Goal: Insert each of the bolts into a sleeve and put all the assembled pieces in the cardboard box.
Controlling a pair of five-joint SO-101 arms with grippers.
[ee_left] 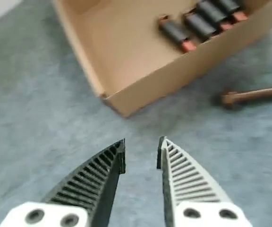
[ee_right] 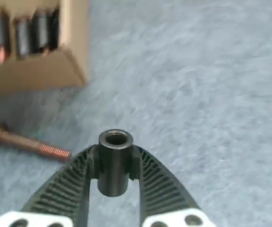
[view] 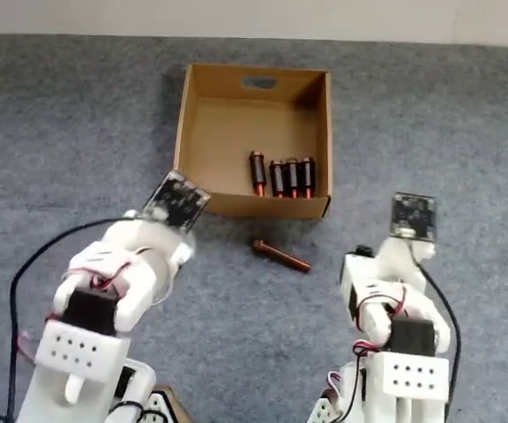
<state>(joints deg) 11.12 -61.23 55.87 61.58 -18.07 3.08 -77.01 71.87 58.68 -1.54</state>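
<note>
A cardboard box (view: 203, 132) stands at the back of the table, with several assembled bolt-and-sleeve pieces (view: 282, 174) lying along its near right wall. A loose copper bolt (view: 281, 256) lies on the carpet just in front of the box. My right gripper (ee_right: 113, 163) is shut on a black sleeve (ee_right: 113, 163), held upright with its bore facing up, to the right of the bolt (ee_right: 28, 142). My left gripper (ee_left: 140, 153) is open and holds nothing; it hangs over the carpet by the box's near left corner (ee_left: 119, 106). The bolt (ee_left: 254, 94) shows off to one side.
Grey carpet (view: 78, 123) covers the table all round. The left arm's body (view: 113, 291) and the right arm's body (view: 395, 308) stand at the near edge, with cables trailing at the left.
</note>
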